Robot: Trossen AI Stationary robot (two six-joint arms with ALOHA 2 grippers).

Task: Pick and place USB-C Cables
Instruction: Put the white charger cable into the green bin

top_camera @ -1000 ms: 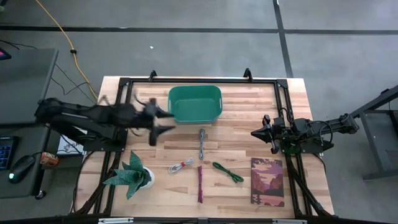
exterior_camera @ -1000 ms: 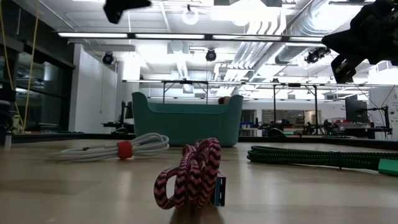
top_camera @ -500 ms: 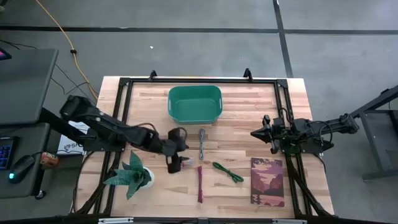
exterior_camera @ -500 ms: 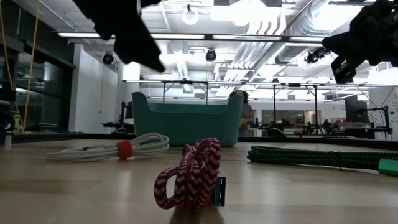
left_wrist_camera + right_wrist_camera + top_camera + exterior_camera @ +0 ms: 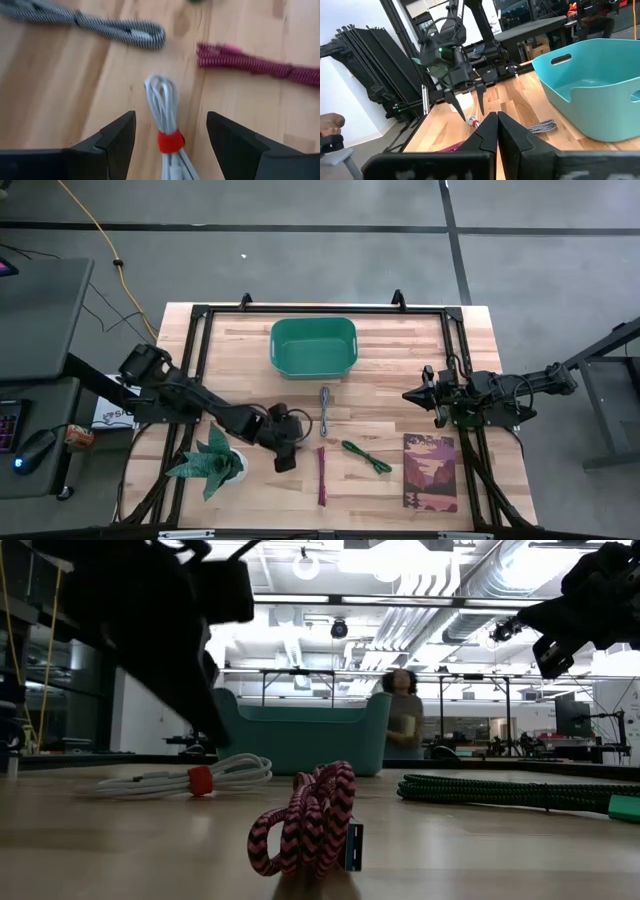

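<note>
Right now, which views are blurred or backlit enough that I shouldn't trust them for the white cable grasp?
Left wrist view: slightly motion-blurred, but the white cable reads clearly between the open left claw. Low view: the left arm is a backlit silhouette under ceiling glare. High view: sharp, but the arm covers the cable.

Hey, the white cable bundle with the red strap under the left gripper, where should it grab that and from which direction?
Judging by its pose, grip the white cable bundle with the red strap at the red strap, coming straight down from above. It lies flat on the wooden table, and the strands are pinched tightest there. The left gripper, open, already straddles it with a finger on each side.
</note>
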